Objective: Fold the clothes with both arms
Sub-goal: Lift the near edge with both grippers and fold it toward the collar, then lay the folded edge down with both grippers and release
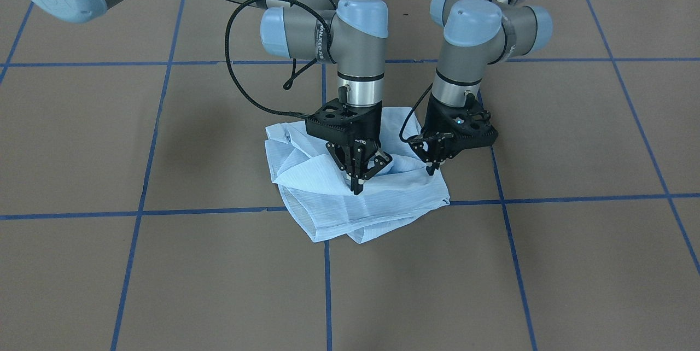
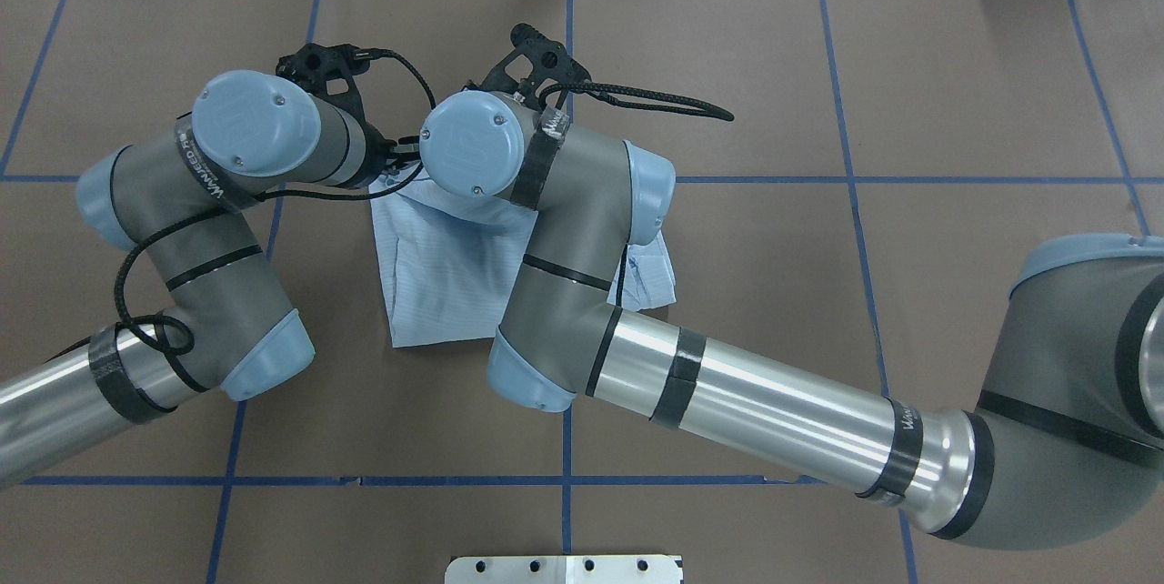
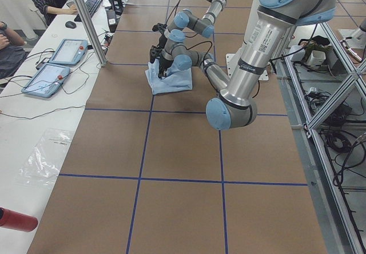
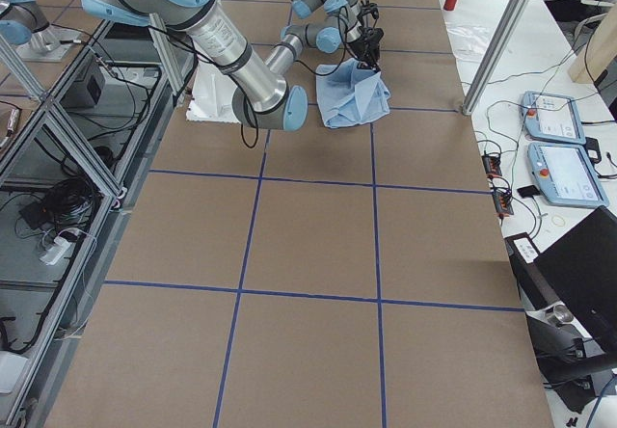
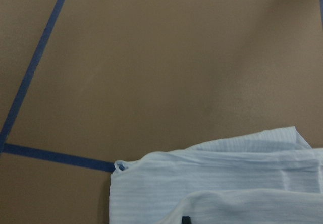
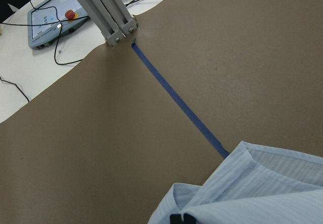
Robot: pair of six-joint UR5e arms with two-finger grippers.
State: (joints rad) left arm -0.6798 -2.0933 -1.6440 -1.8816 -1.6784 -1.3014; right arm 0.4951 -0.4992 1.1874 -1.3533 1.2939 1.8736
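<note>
While gripping the light blue finely striped crinkled shirt (image 1: 339,214), stands tips-down with the black right claw (image 1: 361,181) drawn nearly closed on a raised fold, about midway across the bundle and somewhat toward the operators' side. Has the black left claw (image 1: 433,164) just beside it, at the shirt's edge on the robot's left, with fingers likewise almost together. Looks clamped on that edge, with a short ridge of cloth pulled up between the two claws. Shows cloth, a dark fingertip and brown paper with blue tape in each wrist view, so confirms little more. Finds the shirt rumpled into a rough square on the brown paper-covered surface (image 1: 164,274), beside a crossing of blue tape lines (image 1: 219,210), with no clear long axis. Places most of the cloth toward the robot's right of the pair and back toward the robot's base. Calls, by this reading, for lowering both pinches together to lay the cloth down and letting go, without dragging the lower layers.
</note>
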